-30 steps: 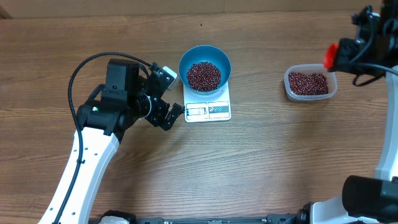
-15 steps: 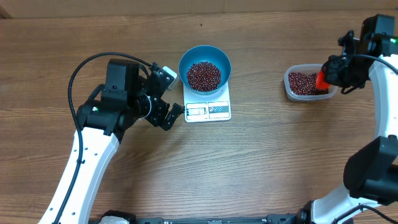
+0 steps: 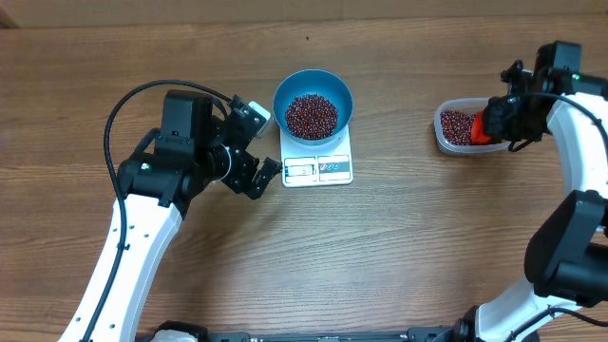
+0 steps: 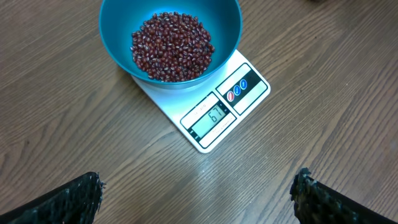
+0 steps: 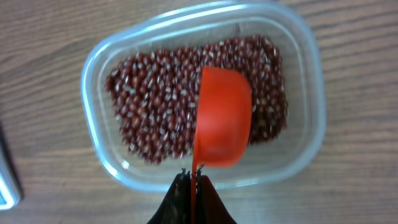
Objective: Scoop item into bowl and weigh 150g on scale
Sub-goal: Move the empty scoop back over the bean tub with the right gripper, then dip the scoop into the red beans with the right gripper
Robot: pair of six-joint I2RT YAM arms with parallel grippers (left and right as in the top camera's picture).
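A heap of dark red-brown beans (image 3: 312,115) (image 4: 172,46) fills the blue bowl (image 3: 313,87) (image 4: 118,22), which stands on the white scale (image 3: 318,169) (image 4: 239,81). My left gripper (image 3: 262,178) (image 4: 198,198) hangs open just left of the scale, nothing between its fingers. More beans (image 3: 457,125) (image 5: 155,106) lie in a clear plastic tub (image 3: 443,141) (image 5: 298,155) at the right. My right gripper (image 3: 499,119) (image 5: 194,177) is shut on the thin handle of a red scoop (image 3: 484,126) (image 5: 221,118), whose cup hangs over the beans in the tub.
The wooden table (image 3: 399,247) spreads all around. A black cable (image 3: 128,104) loops above the left arm. The right arm (image 3: 570,104) reaches in from the right edge.
My right gripper has swung left and down with the red scoop, from beyond the tub's right end to over the beans in it. The left arm has not moved.
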